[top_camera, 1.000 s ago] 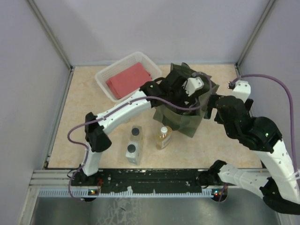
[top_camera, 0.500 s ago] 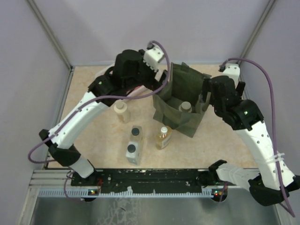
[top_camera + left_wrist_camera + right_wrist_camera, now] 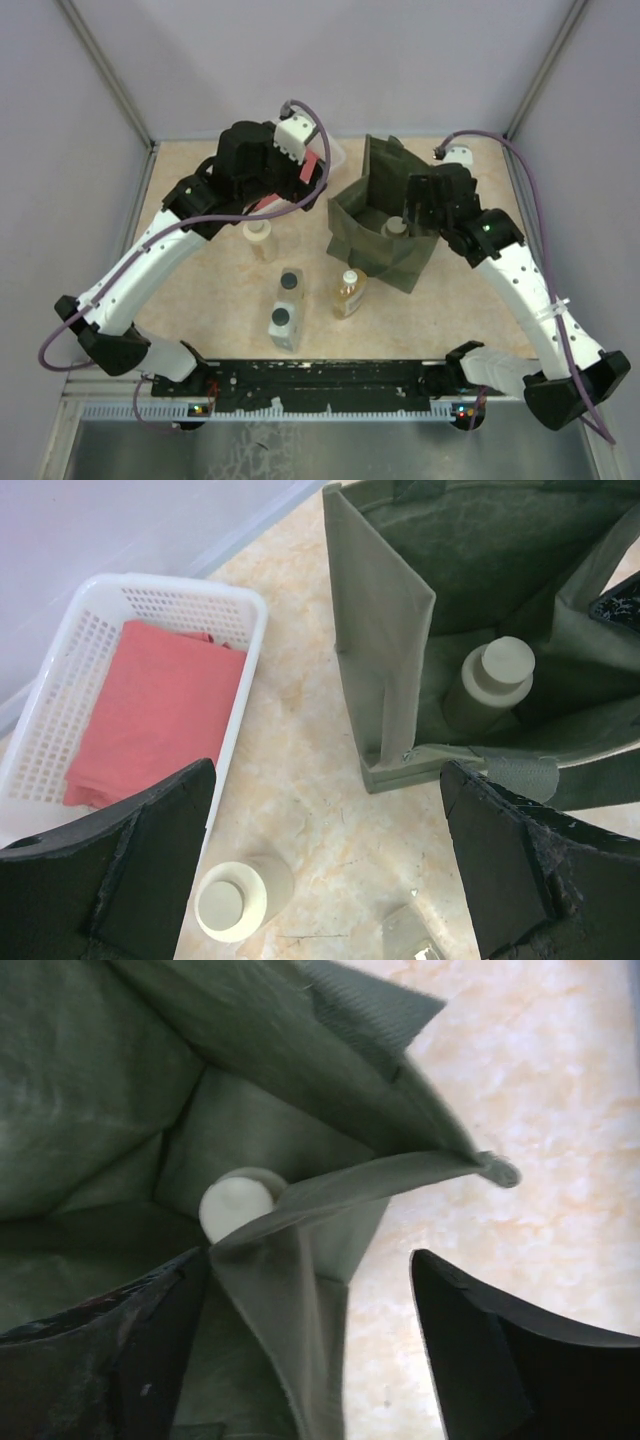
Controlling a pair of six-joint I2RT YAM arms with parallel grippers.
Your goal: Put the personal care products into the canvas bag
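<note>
The left arm bends at a low elbow on the left and arches up over the far left of the surface (image 3: 470, 300). Its wrist is high, and the left end effector (image 3: 325, 780) points nearer level than down with its fingers spread wide and nothing between them. The right arm stretches from its base up to the far right side of the canvas bag (image 3: 385, 262). The right end effector (image 3: 310, 1260) straddles the bag's side wall, one finger inside and one outside. Its jaws stand apart with the fabric edge running between them, not pinched.

The olive canvas bag stands open-mouthed in the middle of the surface. The first cream bottle (image 3: 395, 228) is upright on its floor, near the right wall. The second cream bottle (image 3: 257, 238) stands on the surface left of the bag, below the left wrist. Two grey bottles (image 3: 289, 284) stand one behind the other nearer the arm bases, with the amber bottle (image 3: 348, 293) just in front of the bag. At far left, a white plastic basket (image 3: 60, 700) holds a folded red cloth (image 3: 150, 710).
</note>
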